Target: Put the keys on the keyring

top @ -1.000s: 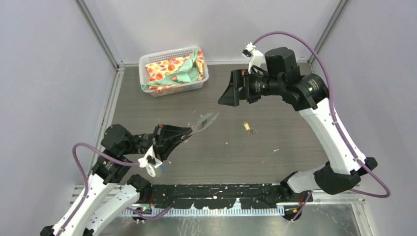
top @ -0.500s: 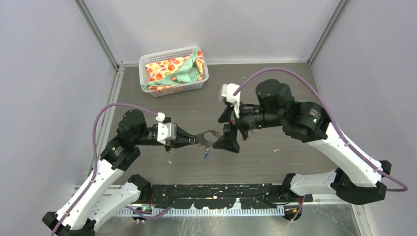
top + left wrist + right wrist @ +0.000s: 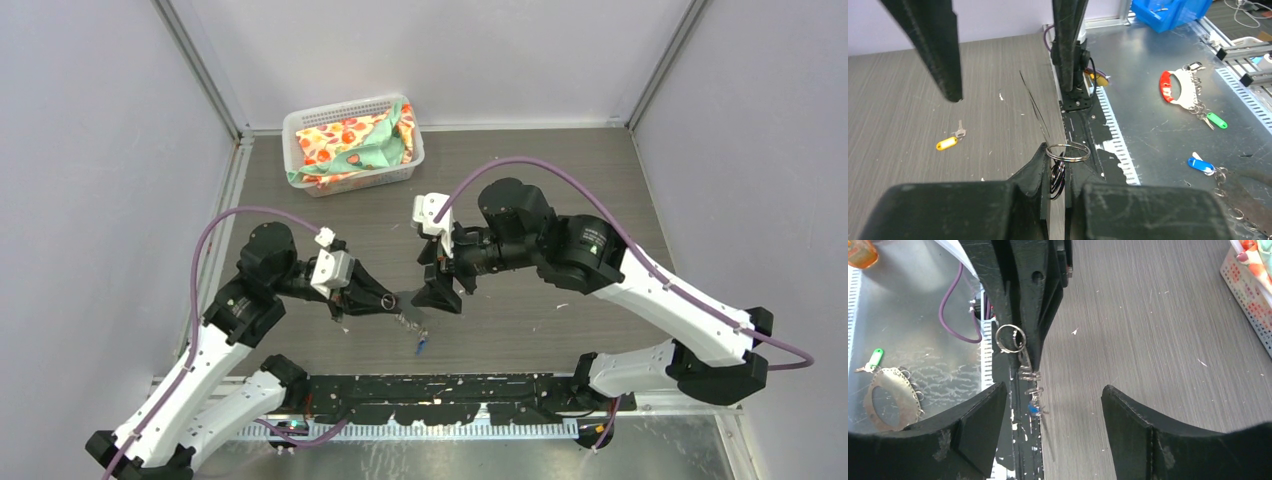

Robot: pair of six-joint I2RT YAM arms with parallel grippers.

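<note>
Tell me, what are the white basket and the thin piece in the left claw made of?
The basket looks like matte white moulded plastic: its walls are a grid of small holes. The keyring looks like thin bare metal, pale and silvery; steel or aluminium I cannot tell.

Bench [image 3: 560, 180]: grey wood-grain top, matt, flecked with pale crumbs. Keyring [image 3: 408, 305]: thin bright metal, glossy. Split rings [image 3: 1010, 337]: same shiny wire. Blue key [image 3: 422, 346]: plastic head. Yellow key [image 3: 946, 144]: smooth plastic head, metal shank. Right fingers [image 3: 978, 425]: matt black plastic, faintly ridged. Basket [image 3: 362, 179]: white perforated plastic. Cloth [image 3: 350, 140]: printed fabric.
</note>
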